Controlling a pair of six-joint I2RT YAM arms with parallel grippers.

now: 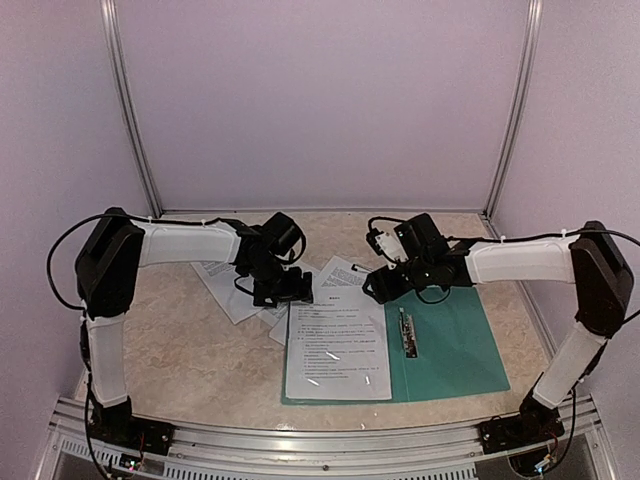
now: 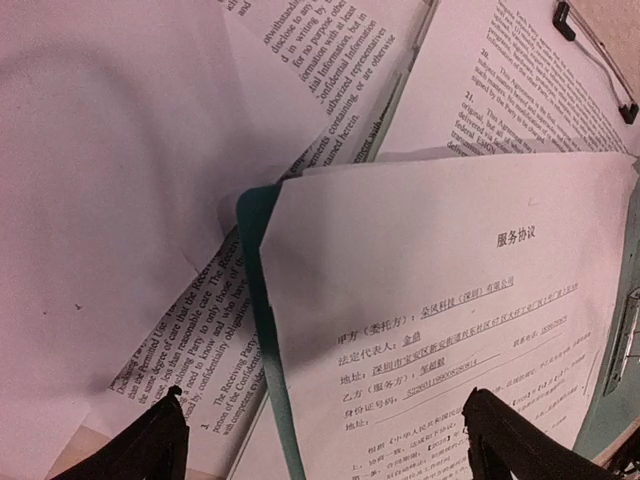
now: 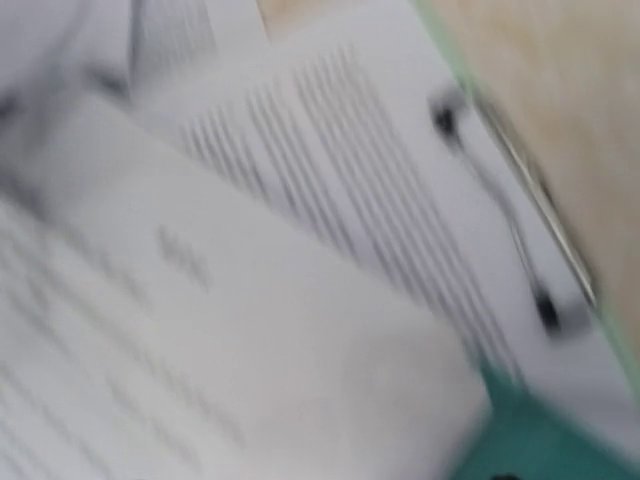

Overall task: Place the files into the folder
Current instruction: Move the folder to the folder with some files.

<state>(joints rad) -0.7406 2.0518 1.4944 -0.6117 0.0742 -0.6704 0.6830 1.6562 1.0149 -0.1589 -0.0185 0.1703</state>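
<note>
The teal folder (image 1: pixel 450 345) lies open near the table's front, with a small metal clip (image 1: pixel 408 332) at its spine. One printed white sheet (image 1: pixel 338 350) rests on its left half. More files (image 1: pixel 222 285) lie loose behind and to the left, overlapping. My left gripper (image 1: pixel 283 290) hovers over the top left corner of that sheet. In the left wrist view it (image 2: pixel 325 440) stands wide open, straddling the folder's edge (image 2: pixel 262 330) and the sheet (image 2: pixel 450 300), with nothing between its fingers. My right gripper (image 1: pixel 385 285) hangs above the folder's back edge. Its wrist view is blurred and shows no fingers.
Behind the folder another sheet (image 1: pixel 345 272) lies under a wire clip (image 2: pixel 598 55), with a pale green edge (image 3: pixel 445 45) beside it. Lilac walls and metal posts close the back and sides. A metal rail (image 1: pixel 320 440) runs along the front.
</note>
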